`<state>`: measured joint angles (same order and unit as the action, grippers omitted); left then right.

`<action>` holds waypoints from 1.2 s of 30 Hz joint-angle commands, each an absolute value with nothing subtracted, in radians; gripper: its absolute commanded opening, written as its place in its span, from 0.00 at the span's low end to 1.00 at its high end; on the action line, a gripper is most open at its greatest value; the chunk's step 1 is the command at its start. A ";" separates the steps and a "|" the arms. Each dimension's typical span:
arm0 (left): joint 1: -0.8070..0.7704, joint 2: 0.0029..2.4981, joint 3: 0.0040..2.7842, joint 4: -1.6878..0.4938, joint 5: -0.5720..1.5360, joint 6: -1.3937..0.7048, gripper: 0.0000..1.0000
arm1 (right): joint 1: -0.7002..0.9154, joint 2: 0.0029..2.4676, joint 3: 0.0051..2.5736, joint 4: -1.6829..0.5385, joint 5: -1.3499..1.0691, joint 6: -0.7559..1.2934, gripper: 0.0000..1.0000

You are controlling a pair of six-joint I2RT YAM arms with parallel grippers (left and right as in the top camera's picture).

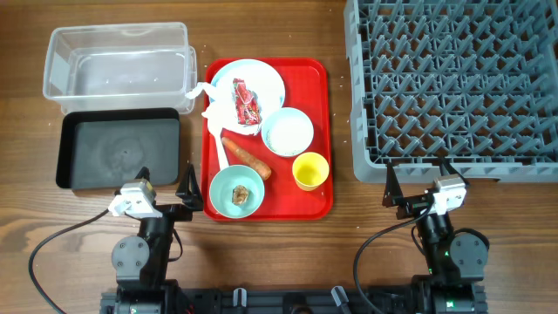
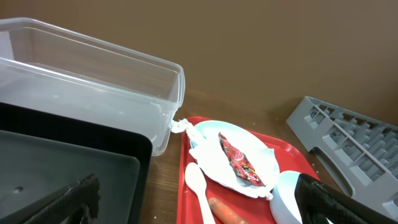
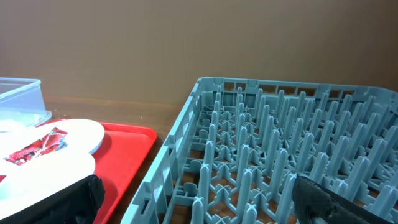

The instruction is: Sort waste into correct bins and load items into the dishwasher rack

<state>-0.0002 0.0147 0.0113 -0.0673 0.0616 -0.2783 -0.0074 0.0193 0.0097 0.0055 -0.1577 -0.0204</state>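
On tray: two bowls, one cup

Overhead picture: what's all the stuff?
clear rectangular plastic tub: 1, clear, top left
shallow black rectangular tray: 1, black, below tub
flat red serving tray: 1, red, middle
round pale-blue plate: 1, pale-blue, tray top
red printed snack wrapper: 1, red, on plate
crumpled white paper napkin: 1, white, beside plate
white plastic spoon: 1, white, tray left
orange carrot: 1, orange, tray middle
white bowl: 1, white, tray right
light teal bowl: 1, teal, tray bottom
brown food lump: 1, brown, in teal bowl
small yellow cup: 1, yellow, tray corner
large grey plastic rack: 1, grey, right
left arm, right arm: 2, black, bottom, jaws open
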 commanded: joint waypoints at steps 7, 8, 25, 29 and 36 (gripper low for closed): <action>-0.005 0.007 0.006 -0.071 0.074 -0.270 1.00 | -0.009 0.018 0.007 0.011 -0.181 -0.019 1.00; -0.005 0.007 0.006 -0.071 0.073 -0.270 1.00 | -0.009 0.018 0.007 0.011 -0.181 -0.019 1.00; -0.004 0.007 0.006 -0.071 0.070 -0.270 1.00 | -0.009 0.018 0.007 0.011 -0.181 -0.019 1.00; -0.005 0.007 0.006 -0.071 0.069 -0.270 1.00 | -0.009 0.018 0.007 0.011 -0.181 -0.019 0.99; -0.005 0.007 0.006 -0.071 0.069 -0.270 1.00 | -0.009 0.018 0.007 0.033 -0.177 -0.026 1.00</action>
<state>-0.0002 0.0147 0.0113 -0.0673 0.0612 -0.2783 -0.0074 0.0196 0.0097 0.0071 -0.1577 -0.0212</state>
